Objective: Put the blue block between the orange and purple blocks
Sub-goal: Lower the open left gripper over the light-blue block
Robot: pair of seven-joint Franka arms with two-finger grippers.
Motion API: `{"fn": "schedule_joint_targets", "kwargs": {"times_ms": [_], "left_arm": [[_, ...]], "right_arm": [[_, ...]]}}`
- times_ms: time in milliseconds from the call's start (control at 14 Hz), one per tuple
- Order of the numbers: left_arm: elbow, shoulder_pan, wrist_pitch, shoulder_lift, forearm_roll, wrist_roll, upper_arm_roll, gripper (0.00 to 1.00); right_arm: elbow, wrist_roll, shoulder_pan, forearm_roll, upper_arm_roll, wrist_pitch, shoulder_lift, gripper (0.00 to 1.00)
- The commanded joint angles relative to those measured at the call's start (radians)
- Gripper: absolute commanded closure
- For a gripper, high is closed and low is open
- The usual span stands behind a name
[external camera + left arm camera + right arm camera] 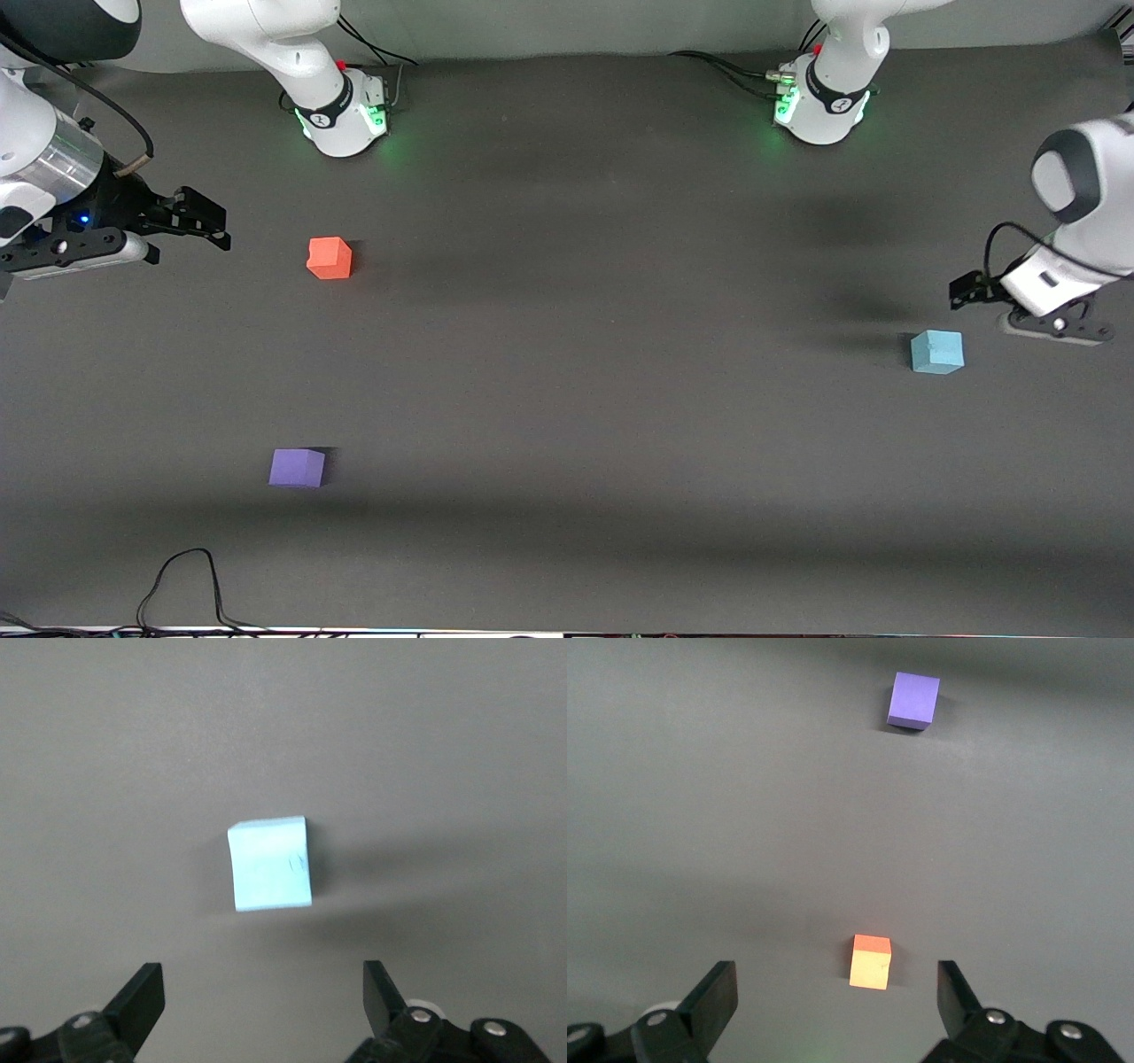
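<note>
Left gripper [263, 1005] is hovering at the frame's right edge over the surface [620, 399] beside the blue block [936, 351], fingers [142, 997] spread wide, holding nothing. Right gripper [837, 1005] is waiting at the upper left of the frame near the orange block [330, 258], fingers apart and empty; the purple block [297, 467] is sitting at lower left.

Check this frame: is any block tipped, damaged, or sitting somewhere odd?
Nothing stands out. The blue block, orange block and purple block all sit flat on the table, well apart and intact. The left gripper is open beside the blue block; the right gripper waits open.
</note>
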Motion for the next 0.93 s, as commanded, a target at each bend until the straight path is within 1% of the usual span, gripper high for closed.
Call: {"fn": "schedule_joint_targets", "kwargs": {"times_ms": [0,143,357,643,786,857], "left_arm": [[0.000,0.005,0.110,0.094,0.010,0.007,-0.003,0.00],[-0.019,0.005,0.198,0.146,0.010,0.007,-0.003,0.00],[-0.018,-0.001,0.278,0.221,0.009,0.007,-0.004,0.00],[-0.001,0.002,0.286,0.263,0.006,0.007,-0.004,0.00],[-0.001,0.005,0.281,0.263,0.003,0.007,-0.004,0.13],[-0.001,0.007,0.278,0.261,0.001,0.007,-0.004,0.24]], "right_arm": [[0.000,-0.022,0.011,0.021,-0.013,-0.005,-0.003,0.00],[0.000,-0.022,0.013,0.021,-0.013,-0.004,-0.003,0.00],[0.000,-0.022,0.013,0.021,-0.013,-0.002,-0.002,0.00],[-0.001,-0.022,0.013,0.021,-0.013,-0.003,-0.002,0.00],[-0.001,-0.022,0.013,0.021,-0.013,-0.003,-0.002,0.00],[-0.001,-0.022,0.013,0.021,-0.013,-0.003,-0.002,0.00]]}}
